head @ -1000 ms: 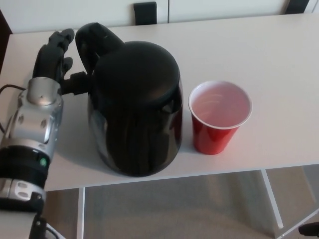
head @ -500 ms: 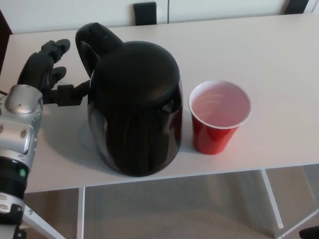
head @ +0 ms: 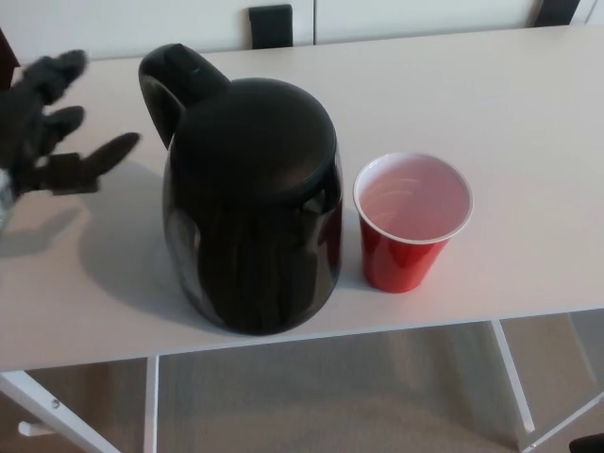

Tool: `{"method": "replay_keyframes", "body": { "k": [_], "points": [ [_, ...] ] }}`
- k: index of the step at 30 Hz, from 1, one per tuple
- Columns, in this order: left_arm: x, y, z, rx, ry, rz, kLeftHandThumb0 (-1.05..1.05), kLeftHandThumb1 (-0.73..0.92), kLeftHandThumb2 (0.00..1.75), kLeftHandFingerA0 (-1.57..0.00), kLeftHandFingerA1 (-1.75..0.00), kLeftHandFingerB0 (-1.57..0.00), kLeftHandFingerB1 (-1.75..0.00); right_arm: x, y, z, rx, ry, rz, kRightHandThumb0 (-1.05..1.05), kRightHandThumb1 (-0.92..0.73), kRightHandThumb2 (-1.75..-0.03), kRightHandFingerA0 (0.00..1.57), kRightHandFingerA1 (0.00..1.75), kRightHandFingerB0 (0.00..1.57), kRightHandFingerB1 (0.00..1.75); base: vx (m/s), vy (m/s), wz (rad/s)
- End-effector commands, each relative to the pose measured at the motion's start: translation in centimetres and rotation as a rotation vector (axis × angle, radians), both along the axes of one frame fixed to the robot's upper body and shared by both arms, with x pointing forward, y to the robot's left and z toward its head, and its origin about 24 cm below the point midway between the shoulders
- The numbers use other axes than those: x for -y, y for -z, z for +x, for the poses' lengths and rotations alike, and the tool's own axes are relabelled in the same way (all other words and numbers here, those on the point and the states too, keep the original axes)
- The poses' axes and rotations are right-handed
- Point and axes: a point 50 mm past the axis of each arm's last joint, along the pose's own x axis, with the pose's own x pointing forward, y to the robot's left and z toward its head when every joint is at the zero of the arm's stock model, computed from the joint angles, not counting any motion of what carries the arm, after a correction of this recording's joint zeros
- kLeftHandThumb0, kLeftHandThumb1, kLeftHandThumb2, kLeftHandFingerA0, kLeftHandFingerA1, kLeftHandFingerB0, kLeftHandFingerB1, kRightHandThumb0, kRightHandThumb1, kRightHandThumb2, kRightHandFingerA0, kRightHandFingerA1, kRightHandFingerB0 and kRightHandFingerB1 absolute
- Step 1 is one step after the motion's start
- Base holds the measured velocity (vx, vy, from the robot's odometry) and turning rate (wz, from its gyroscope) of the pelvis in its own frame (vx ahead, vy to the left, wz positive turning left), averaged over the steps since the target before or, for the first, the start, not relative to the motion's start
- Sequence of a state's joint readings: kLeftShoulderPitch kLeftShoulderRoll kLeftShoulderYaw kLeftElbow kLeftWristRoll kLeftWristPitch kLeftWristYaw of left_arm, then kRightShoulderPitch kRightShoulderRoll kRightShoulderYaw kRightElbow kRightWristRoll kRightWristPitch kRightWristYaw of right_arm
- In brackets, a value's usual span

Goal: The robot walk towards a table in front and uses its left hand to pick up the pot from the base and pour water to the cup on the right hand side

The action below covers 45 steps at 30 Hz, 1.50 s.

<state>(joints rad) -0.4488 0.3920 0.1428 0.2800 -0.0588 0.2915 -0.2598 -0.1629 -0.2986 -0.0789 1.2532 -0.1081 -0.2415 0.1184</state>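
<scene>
A black kettle-shaped pot [head: 253, 203] stands near the front edge of the white table [head: 528, 123], its handle [head: 170, 80] pointing back-left. Just to its right stands a red cup [head: 412, 222] with a white inside, upright; whether it holds water I cannot tell. My left hand [head: 49, 123] is at the picture's left edge, open with fingers spread, apart from the handle and holding nothing. The pot's base is hidden under the pot. My right hand barely shows, at the bottom right corner.
A dark object [head: 271, 24] sits beyond the table's far edge. The table's front edge runs just below the pot and cup, with white table legs [head: 151, 401] and floor beneath.
My left hand has drawn back to the left, away from the pot's handle, and my forearm has left the picture. Pot and cup have stayed put.
</scene>
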Motion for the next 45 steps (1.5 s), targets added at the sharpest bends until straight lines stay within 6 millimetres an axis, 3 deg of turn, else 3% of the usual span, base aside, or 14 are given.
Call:
{"method": "replay_keyframes", "body": {
  "k": [1,9,11,14,21,26,27,28,31,32,34,37,44,45],
  "points": [
    [-2.9,-1.1,-3.8,0.041,0.038,-0.104,-0.65,0.39,0.81,-0.02,-0.26,-0.01,-0.17,0.7,-0.1,-0.3,-0.014,0.024,-0.010,-0.58,-0.33,-0.79,1.00,0.84,0.68,0.73,0.00,0.000,0.00],
    [-8.2,0.2,-13.4,0.131,-0.087,-0.206,-0.66,0.42,0.81,0.00,-0.23,0.00,-0.13,0.8,-0.2,0.0,-0.024,0.031,-0.015,-0.57,-0.33,-0.83,0.96,0.84,0.67,0.74,0.00,0.000,0.00],
    [-10.0,1.7,-17.0,0.124,-0.212,-0.206,-0.67,0.41,0.71,-0.12,-0.29,-0.11,-0.15,0.7,0.2,-0.8,-0.046,0.039,-0.013,-0.57,-0.36,-0.78,0.95,0.85,0.66,0.72,0.00,0.000,0.00],
    [-12.4,3.7,-22.1,0.096,-0.411,-0.191,-0.55,0.36,0.69,-0.06,-0.38,0.00,-0.25,0.8,0.2,-1.0,-0.045,0.055,-0.005,-0.58,-0.37,-0.82,0.94,0.86,0.65,0.72,0.00,0.000,0.00],
    [-15.5,9.3,-29.8,-0.108,-0.749,-0.151,-0.45,0.49,0.56,-0.20,-0.31,-0.16,-0.27,0.9,0.4,-1.6,-0.048,0.071,-0.010,-0.58,-0.35,-0.82,0.93,0.90,0.62,0.74,0.00,0.000,0.00],
    [-15.7,9.7,-30.1,-0.113,-0.750,-0.140,-0.45,0.49,0.56,-0.20,-0.31,-0.16,-0.27,0.9,0.4,-1.6,-0.048,0.071,-0.009,-0.58,-0.35,-0.82,0.93,0.90,0.62,0.74,0.00,0.000,0.00],
    [-15.0,13.9,-30.6,-0.448,-0.706,-0.070,-0.38,0.59,0.58,-0.32,-0.38,-0.27,-0.31,0.7,0.9,-2.4,-0.057,0.087,-0.011,-0.62,-0.29,-0.95,0.85,0.92,0.59,0.75,0.00,0.000,0.00],
    [-14.8,15.5,-31.2,-0.592,-0.678,-0.025,-0.38,0.59,0.58,-0.32,-0.38,-0.27,-0.31,0.6,1.1,-2.8,-0.061,0.094,-0.012,-0.62,-0.29,-0.95,0.85,0.92,0.59,0.75,0.00,0.000,0.00],
    [-14.9,15.6,-31.3,-0.591,-0.675,-0.020,-0.38,0.59,0.58,-0.32,-0.38,-0.27,-0.31,0.6,1.1,-2.8,-0.060,0.094,-0.012,-0.62,-0.29,-0.95,0.85,0.92,0.59,0.75,0.00,0.000,0.00],
    [-14.0,16.7,-30.2,-0.665,-0.584,-0.026,-0.46,0.43,0.79,-0.26,-0.49,-0.25,-0.46,0.6,1.1,-2.8,-0.054,0.106,-0.015,-0.60,-0.29,-0.97,0.78,0.93,0.58,0.76,0.00,0.000,0.00],
    [-12.4,18.5,-28.5,-0.777,-0.439,-0.030,-0.40,0.62,0.58,-0.40,-0.38,-0.34,-0.33,0.7,1.0,-2.6,-0.044,0.124,-0.021,-0.60,-0.28,-0.97,0.79,0.93,0.59,0.77,0.00,0.000,0.00],
    [-10.2,20.4,-25.7,-0.816,-0.327,-0.021,-0.47,0.62,0.59,-0.30,-0.38,-0.28,-0.32,0.8,0.8,-2.5,-0.035,0.108,-0.045,-0.62,-0.30,-0.97,0.77,0.92,0.58,0.76,0.00,0.000,0.00],
    [-8.8,20.8,-22.6,-0.783,-0.239,0.014,-0.42,0.62,0.59,-0.25,-0.37,-0.29,-0.33,0.8,0.7,-2.2,-0.020,0.114,-0.054,-0.66,-0.28,-0.98,0.77,0.92,0.61,0.78,0.00,0.000,0.00],
    [-8.1,20.9,-21.6,-0.766,-0.236,-0.031,-0.43,0.67,0.61,-0.20,-0.35,-0.28,-0.32,1.5,0.4,-2.4,0.028,0.220,0.000,-0.58,-0.37,-1.04,0.65,1.05,0.54,0.84,0.00,0.000,0.00]
  ]
}}
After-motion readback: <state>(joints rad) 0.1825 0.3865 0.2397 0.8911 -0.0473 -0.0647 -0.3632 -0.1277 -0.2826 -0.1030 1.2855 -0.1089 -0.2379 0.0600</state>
